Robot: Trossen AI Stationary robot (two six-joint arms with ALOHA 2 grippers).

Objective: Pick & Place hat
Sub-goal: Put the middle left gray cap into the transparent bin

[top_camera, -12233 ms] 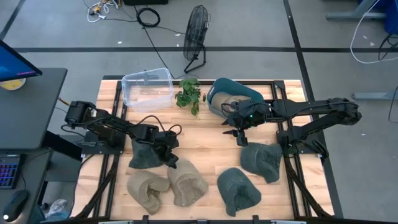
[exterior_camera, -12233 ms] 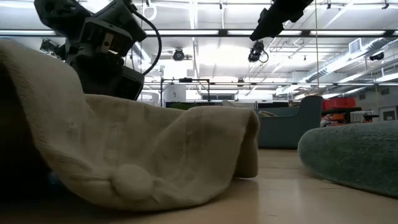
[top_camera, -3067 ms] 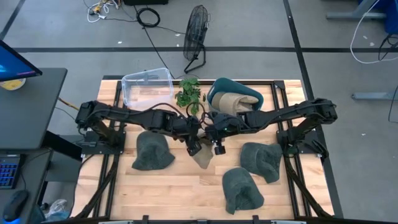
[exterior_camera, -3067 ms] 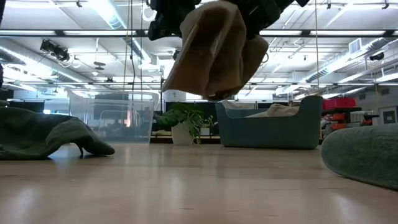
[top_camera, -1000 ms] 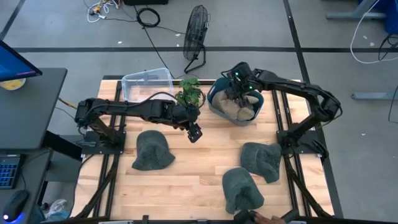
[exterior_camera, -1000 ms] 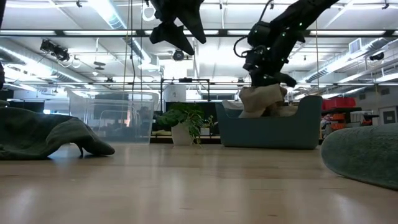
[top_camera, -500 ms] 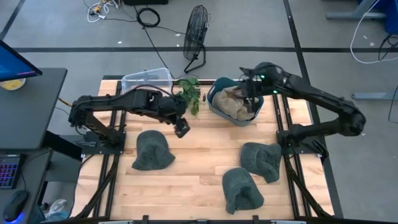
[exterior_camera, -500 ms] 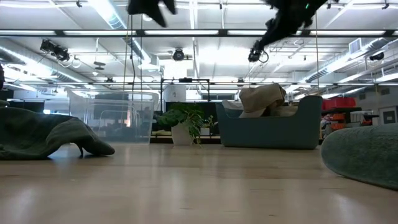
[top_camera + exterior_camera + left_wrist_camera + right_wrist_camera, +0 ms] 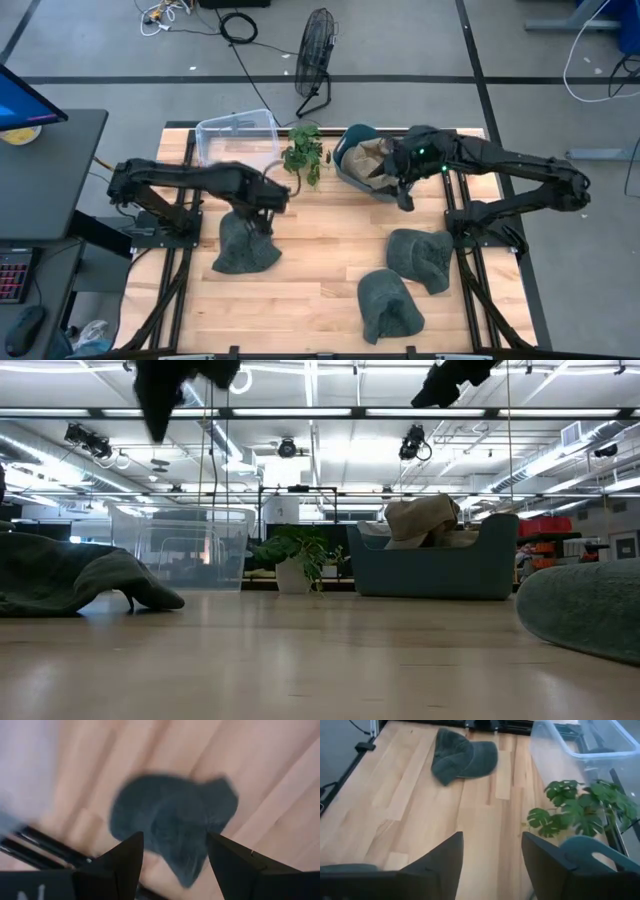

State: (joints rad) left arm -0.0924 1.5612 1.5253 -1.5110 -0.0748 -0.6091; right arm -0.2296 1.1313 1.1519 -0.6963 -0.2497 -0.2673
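Observation:
A tan hat (image 9: 375,160) lies in the teal bin (image 9: 345,150), on top of other tan cloth; in the low view the tan hat (image 9: 420,520) pokes above the bin's rim. My right gripper (image 9: 405,195) hovers open just off the bin's near side, holding nothing; in its wrist view my right gripper (image 9: 492,865) looks across the table. My left gripper (image 9: 262,215) is open above the far edge of a dark green hat (image 9: 245,245) that lies flat on the wood; the left wrist view shows that green hat (image 9: 172,827) beyond my left gripper (image 9: 175,865).
Two more dark green hats (image 9: 420,255) (image 9: 388,305) lie on the table's near right part. A clear plastic container (image 9: 238,140) and a small potted plant (image 9: 303,152) stand at the far edge, left of the bin. Bare wood lies in the table's middle.
My right gripper let go of the tan hat in the bin, rose, and moved toward the table's near edge, off the bin. The hat stayed in the bin. My left gripper travelled from the table's middle toward the left, ending over the green hat.

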